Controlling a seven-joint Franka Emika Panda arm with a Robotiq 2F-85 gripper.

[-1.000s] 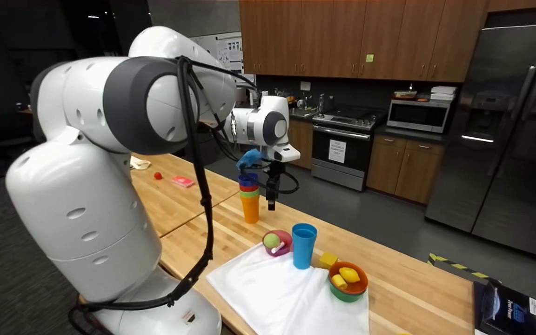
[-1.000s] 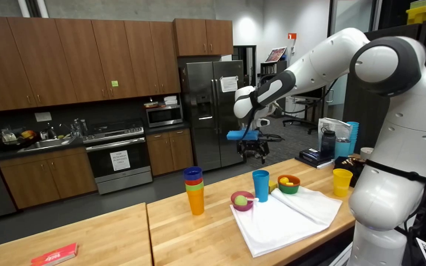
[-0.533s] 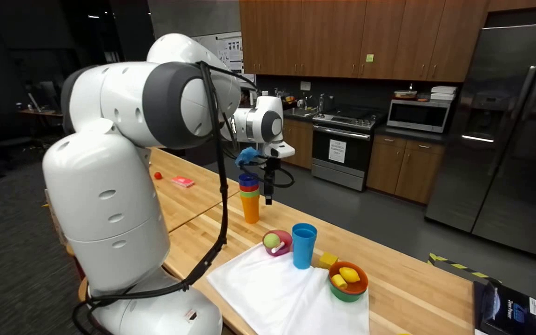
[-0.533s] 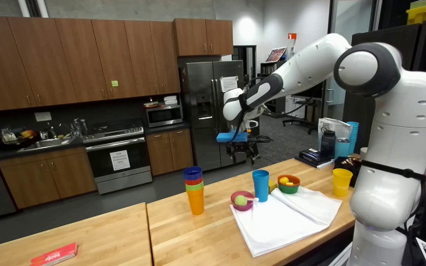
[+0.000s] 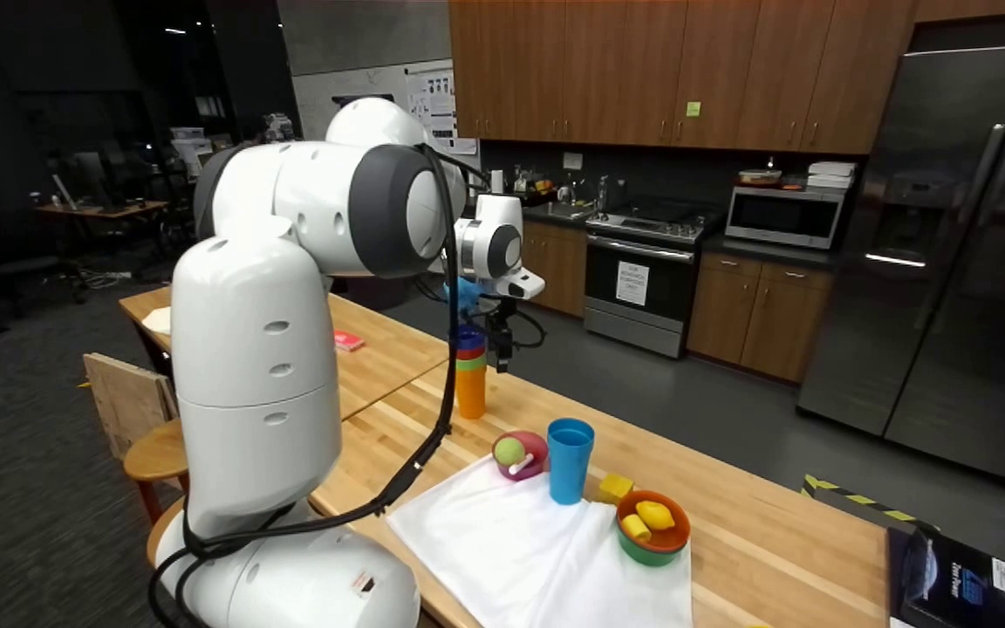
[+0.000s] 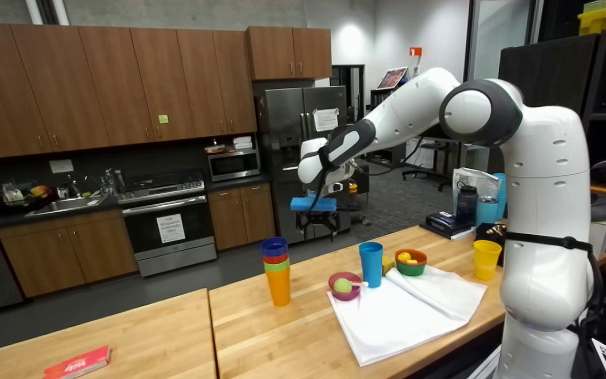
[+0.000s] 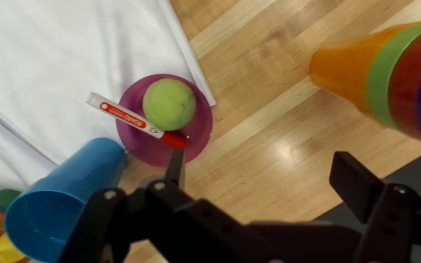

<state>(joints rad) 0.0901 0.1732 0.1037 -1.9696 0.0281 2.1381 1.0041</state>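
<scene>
In an exterior view, a flat pink box (image 6: 78, 362) lies far left on your wooden bench (image 6: 124, 329). Next, an upright stack of orange, green, red and blue plastic cups (image 6: 277, 273) stands near your hand (image 6: 318, 237), its fingers spread. Farther right, a round purple bowl (image 6: 354, 293) holds a lime-green ball (image 6: 342, 286); a tall blue plastic cup (image 6: 371, 266) stands in the way between it and a yellow block (image 6: 387, 265), then an orange bowl (image 6: 423, 258) sits nested in a green bowl (image 6: 411, 271).

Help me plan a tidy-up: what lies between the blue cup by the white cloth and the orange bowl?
A yellow block sits between the blue cup and the orange bowl, as both exterior views show.
</scene>
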